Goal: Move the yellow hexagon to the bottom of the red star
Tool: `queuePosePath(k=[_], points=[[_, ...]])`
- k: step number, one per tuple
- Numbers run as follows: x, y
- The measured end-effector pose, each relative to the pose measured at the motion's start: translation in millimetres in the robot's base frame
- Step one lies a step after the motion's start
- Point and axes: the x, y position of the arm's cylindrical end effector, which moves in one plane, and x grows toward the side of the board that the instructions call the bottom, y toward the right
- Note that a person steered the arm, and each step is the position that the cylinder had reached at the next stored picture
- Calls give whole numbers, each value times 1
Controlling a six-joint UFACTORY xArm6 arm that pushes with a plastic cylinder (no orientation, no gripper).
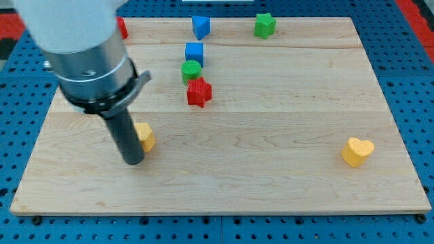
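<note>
We have no gripper to open or close, only a rod, and my tip (133,161) rests against the left side of the yellow hexagon (145,136), which lies well to the lower left of the red star (199,92). Pushing off-centre from here, we judge the hexagon may slip around the rod. Overshooting upward could knock the star into the green cylinder (191,70) touching it.

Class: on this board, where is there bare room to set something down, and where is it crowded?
Free: the wide stretch between the red star and the yellow heart, and the strip along the view's bottom. Crowded: the top middle, where the blue cube, green cylinder and star bunch; my tip sits beside the yellow hexagon.
</note>
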Motion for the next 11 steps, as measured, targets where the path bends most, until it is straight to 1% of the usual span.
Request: queuePosePath(k=[1,2,3,4,6,7,9,10,11], points=[[5,-16],[4,-47],[-14,-49],[-20,-37],[-23,34],[-23,31],[-55,12],[-55,34],[-55,40]])
